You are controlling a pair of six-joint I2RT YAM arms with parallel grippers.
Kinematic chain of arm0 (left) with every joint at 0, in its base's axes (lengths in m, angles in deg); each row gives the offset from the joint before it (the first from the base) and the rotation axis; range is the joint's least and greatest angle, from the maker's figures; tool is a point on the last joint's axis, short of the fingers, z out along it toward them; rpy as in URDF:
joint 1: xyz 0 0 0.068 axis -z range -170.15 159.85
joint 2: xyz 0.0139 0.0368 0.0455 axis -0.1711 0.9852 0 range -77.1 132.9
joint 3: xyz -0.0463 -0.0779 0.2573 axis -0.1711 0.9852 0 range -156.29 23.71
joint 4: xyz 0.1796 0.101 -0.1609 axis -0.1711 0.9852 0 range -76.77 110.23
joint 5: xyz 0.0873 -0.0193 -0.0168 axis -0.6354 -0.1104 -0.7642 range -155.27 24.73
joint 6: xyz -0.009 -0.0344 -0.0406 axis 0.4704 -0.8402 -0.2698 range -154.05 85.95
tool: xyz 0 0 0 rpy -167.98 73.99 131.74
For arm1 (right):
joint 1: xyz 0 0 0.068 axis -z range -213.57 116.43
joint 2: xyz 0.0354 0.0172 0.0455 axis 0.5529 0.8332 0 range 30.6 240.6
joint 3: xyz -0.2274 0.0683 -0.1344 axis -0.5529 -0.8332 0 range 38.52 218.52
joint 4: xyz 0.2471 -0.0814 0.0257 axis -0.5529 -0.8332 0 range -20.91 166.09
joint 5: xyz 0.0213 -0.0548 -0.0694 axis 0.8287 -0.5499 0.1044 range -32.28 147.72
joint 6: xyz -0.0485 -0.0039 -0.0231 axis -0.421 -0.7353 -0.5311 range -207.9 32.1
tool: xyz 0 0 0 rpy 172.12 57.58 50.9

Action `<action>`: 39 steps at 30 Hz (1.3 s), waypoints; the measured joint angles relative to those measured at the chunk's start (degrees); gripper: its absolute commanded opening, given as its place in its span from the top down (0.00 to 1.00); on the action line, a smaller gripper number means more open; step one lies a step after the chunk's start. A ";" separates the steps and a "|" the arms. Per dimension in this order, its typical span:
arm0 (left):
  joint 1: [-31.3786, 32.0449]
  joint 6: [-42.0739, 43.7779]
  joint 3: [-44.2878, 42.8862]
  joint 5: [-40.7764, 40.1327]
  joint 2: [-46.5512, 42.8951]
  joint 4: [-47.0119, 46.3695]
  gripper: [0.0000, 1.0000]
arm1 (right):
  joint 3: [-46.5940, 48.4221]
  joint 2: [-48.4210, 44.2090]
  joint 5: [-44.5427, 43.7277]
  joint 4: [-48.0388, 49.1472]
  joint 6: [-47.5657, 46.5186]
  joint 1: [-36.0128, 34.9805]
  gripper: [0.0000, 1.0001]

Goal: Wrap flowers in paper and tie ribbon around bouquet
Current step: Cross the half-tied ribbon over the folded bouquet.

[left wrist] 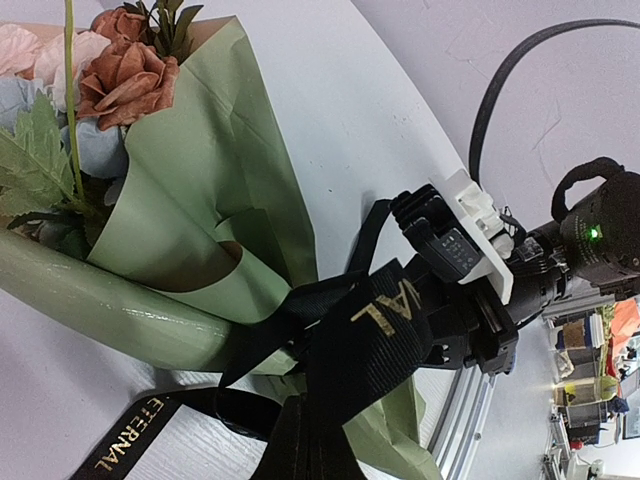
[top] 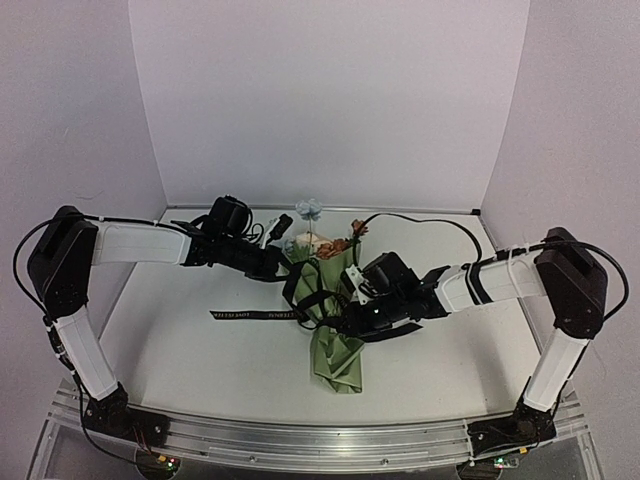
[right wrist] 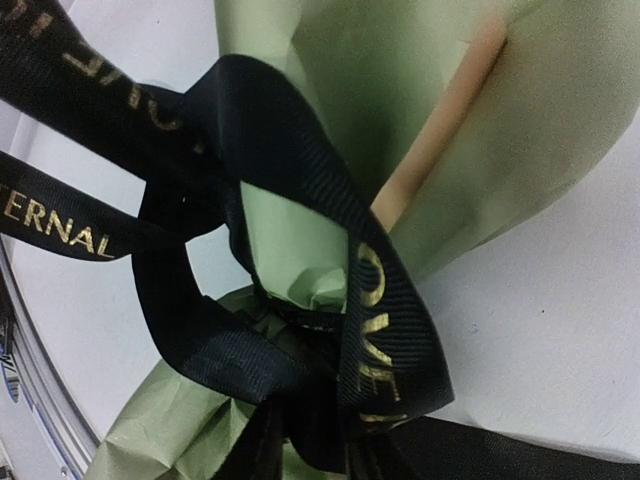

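Top view first: bouquet (top: 338, 355) lies mid-frame on the white counter (top: 190, 350), narrow end toward the bottom edge, flowers (top: 309, 210) poking out toward the top. Ribbon (top: 250, 315) is looped round the cone's waist, one lettered tail flat on the counter to the left. L hand (top: 283, 266) sits upper left of the wrap and R hand (top: 350, 308) is tight against its right side. One per side, prob. so each can pull a strand against the other. Plain pale walls (top: 330, 100) box in three sides.

L wrist view: paper (left wrist: 200, 170) fills the left, olive outside, tan reverse showing at the fold, rust and pink blooms upper left. A broad ribbon strand rises from bottom centre, i.e. from the L hand itself. Its fingers are pressed together and by the look pinching that strand, with the tips in shot. The strand runs to the R hand (left wrist: 445, 320) at centre right. Can't tell whether its fingers nip the strand or stand apart, since the ribbon covers them.

R wrist view: v. close. Ribbon crosses itself at lower centre against the paper, pale gold lettering up. The loop looks slack, w/ a gap showing, so my read is the tie is formed but not yet drawn tight. Smooth matte counter at lower right looks slick. The cone could slide under a one-sided tug, which fits the two-sided hold.
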 measured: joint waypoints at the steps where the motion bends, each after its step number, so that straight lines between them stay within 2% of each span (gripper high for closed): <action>1: 0.00 0.00 0.00 0.00 0.00 0.00 1.00 | 0.02 0.00 -0.02 -0.09 0.15 0.00 0.85; 10: -0.29 -0.05 0.00 -0.13 0.00 0.00 1.00 | 0.10 -0.87 -0.37 -0.81 1.00 -0.04 0.82; 14: -0.51 -0.09 0.00 -0.15 0.00 0.00 1.00 | 0.09 -2.60 -0.87 -1.33 1.59 -0.04 0.85; 24: -0.77 -0.17 0.00 -0.15 0.00 0.00 1.00 | 0.01 -3.80 -1.12 -1.68 4.89 -0.03 1.00; 26: -0.96 -0.20 0.00 -0.22 0.00 0.00 1.00 | -0.36 -4.67 -1.80 -2.25 5.20 -0.04 1.00; 34: -2.13 -0.26 0.02 -0.87 0.00 0.09 1.00 | -2.25 -14.16 -11.30 -14.08 2.48 -0.04 1.00; 39: -2.34 -0.66 0.75 -0.92 0.00 0.08 1.00 | -5.16 -16.26 -17.20 -20.65 0.78 -0.04 1.00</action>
